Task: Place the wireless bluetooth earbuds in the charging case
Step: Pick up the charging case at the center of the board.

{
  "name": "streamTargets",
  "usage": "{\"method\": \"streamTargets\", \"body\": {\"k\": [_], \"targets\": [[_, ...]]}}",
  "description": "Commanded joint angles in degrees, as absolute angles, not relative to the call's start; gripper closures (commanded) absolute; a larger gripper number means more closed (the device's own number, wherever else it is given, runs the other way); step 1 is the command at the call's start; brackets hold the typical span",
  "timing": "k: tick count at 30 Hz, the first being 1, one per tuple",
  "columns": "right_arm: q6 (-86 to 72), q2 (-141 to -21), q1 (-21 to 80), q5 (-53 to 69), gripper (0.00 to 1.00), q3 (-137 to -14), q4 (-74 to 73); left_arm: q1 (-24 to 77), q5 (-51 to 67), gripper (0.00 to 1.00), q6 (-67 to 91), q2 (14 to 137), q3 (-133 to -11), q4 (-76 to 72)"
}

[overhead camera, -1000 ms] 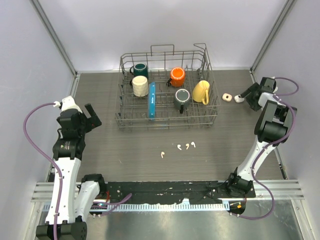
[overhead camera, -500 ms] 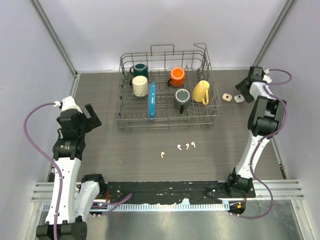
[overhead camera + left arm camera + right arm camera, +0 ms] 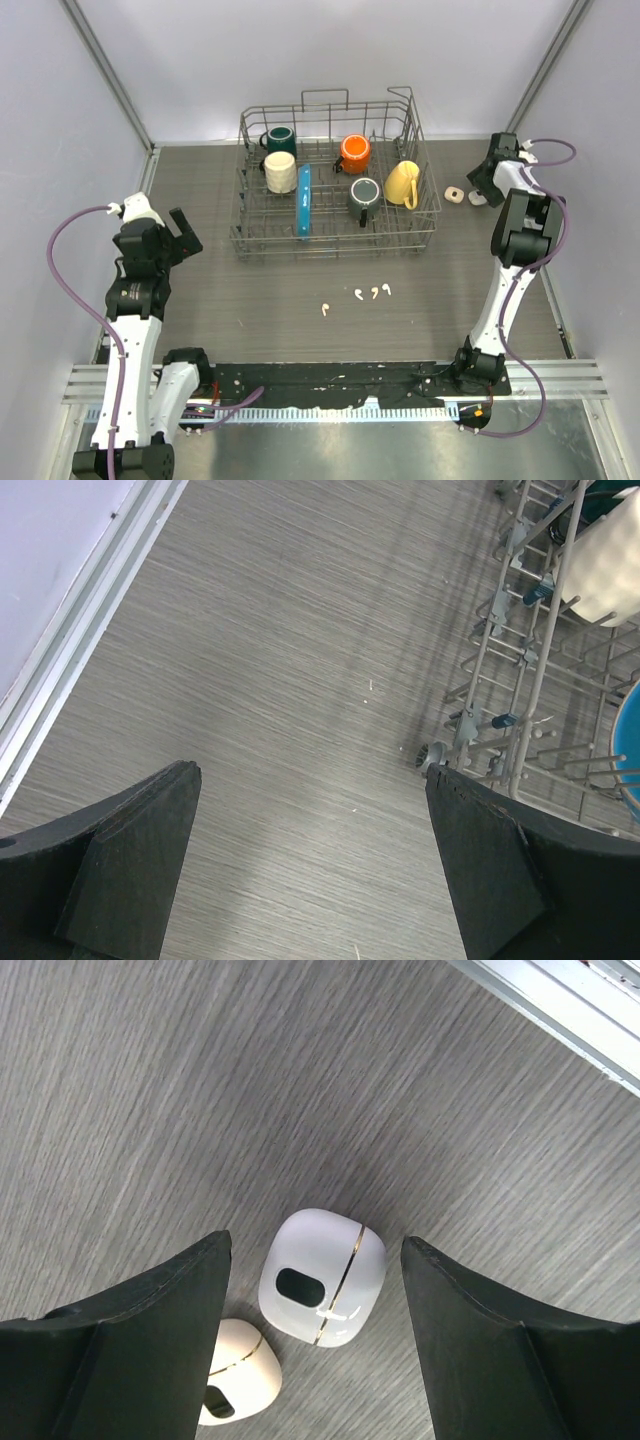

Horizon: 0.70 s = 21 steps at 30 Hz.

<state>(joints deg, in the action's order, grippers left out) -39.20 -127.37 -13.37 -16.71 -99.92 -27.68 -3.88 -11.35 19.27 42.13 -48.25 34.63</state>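
The four wireless bluetooth earbuds [image 3: 374, 292] lie loose on the table [image 3: 250, 300] at the near side of the dish rack [image 3: 335, 180], three close together and one more to the left; the white charging case [image 3: 322, 1277] sits right of the rack, a cream case [image 3: 235, 1386] just beside it. The right gripper [image 3: 312, 1243] hangs over the white charging case with its fingers spread apart, holding nothing; the left gripper [image 3: 310, 775] is left of the rack, also spread wide and empty.
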Motion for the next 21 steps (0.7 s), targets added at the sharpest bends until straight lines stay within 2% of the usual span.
{"method": "streamTargets", "body": {"k": [1, 21], "targets": [[-38.85, -128.23, -12.75, -18.81, 0.26, -103.18, -28.48, -4.57, -11.78, 0.0, 18.98, 41.48, -48.16, 33.84], [-36.57, -130.95, -11.69, -20.83, 0.3, -103.54, -30.14, -5.1, -11.69, 0.0, 18.98, 41.4, -48.08, 33.75]]}}
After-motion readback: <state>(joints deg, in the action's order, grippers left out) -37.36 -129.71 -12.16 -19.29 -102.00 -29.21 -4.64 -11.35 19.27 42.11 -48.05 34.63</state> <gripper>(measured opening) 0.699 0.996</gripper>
